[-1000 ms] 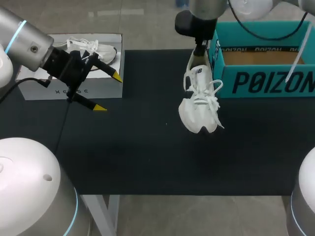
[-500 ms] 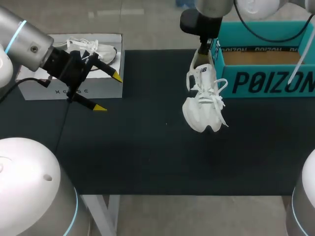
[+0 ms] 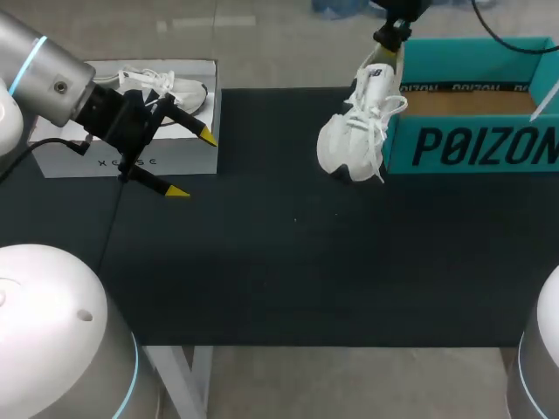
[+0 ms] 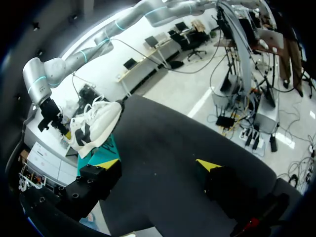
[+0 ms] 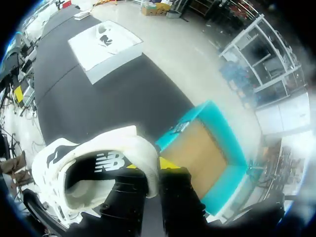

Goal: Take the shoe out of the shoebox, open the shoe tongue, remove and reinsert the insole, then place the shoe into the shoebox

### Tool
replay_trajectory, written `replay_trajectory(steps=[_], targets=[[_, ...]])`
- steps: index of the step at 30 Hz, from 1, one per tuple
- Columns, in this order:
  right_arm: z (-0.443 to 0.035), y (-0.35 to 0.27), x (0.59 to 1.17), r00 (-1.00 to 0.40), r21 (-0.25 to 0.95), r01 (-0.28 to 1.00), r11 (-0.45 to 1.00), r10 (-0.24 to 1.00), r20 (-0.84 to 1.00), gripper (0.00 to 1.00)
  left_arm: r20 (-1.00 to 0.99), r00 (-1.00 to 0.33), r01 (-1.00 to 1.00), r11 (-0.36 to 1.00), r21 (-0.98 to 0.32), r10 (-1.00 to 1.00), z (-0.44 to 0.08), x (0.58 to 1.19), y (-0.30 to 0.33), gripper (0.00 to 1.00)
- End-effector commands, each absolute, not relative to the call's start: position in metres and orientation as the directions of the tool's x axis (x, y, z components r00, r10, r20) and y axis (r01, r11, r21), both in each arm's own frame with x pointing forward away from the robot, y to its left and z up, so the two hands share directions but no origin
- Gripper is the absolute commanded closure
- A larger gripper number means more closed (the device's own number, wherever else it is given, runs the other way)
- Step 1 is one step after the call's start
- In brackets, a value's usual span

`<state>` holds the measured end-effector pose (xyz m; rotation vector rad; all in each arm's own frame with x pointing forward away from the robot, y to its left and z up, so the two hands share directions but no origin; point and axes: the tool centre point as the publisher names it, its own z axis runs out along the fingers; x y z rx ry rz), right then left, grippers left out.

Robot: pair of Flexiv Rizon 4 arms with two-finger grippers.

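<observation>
You see little of your right arm in the head view: it is cut off at the frame's upper edge, and the right gripper [image 3: 390,39] hides its yellow tips behind the shoe [image 3: 358,131]. The right wrist view settles it: the right gripper [image 5: 150,165] pinches the heel wall of the shoe [image 5: 98,158], one finger inside the collar and one outside. The shoe hangs toe-down at the left front corner of the teal shoebox [image 3: 472,148], laces dangling. You cannot tell whether its toe touches the table [image 3: 288,262]. The shoe's inside is shadowed, so the insole is hard to make out. The shoebox runs out of frame on the right. Your left gripper [image 3: 192,164] hangs with fingers spread wide, nothing between them, just in front of a white box [image 3: 175,153] carrying a second shoe [image 3: 166,87]. The table's surface is a plain black mat.
</observation>
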<state>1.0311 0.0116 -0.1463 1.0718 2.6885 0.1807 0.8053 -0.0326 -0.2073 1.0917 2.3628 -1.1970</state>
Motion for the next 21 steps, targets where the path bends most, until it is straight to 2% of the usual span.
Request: replay_trajectory(steps=[1, 6, 8, 9, 21], targets=[[-0.148, -0.029, 1.035, -0.497, 0.271, 0.823, 0.5, 0.864, -0.086, 1.0, -0.536, -0.676, 0.731, 0.374, -0.57, 0.505, -0.207, 0.805, -0.032, 0.0], [-0.157, -0.075, 1.043, -0.284, 0.277, 0.908, 0.314, 0.948, -0.144, 1.0, -0.536, -0.676, 0.731, 0.374, -0.57, 0.505, -0.207, 0.805, -0.032, 0.0], [-0.158, -0.093, 1.044, -0.208, 0.325, 0.916, 0.234, 0.971, -0.115, 1.0, -0.536, -0.676, 0.731, 0.374, -0.57, 0.505, -0.207, 0.805, -0.032, 0.0], [-0.157, -0.097, 1.041, -0.254, 0.335, 0.901, 0.277, 0.961, -0.111, 1.0, -0.536, -0.676, 0.731, 0.374, -0.57, 0.505, -0.207, 0.805, -0.032, 0.0], [-0.157, -0.097, 1.041, -0.254, 0.335, 0.901, 0.277, 0.961, -0.111, 1.0, -0.536, -0.676, 0.731, 0.374, -0.57, 0.505, -0.207, 0.805, -0.032, 0.0]])
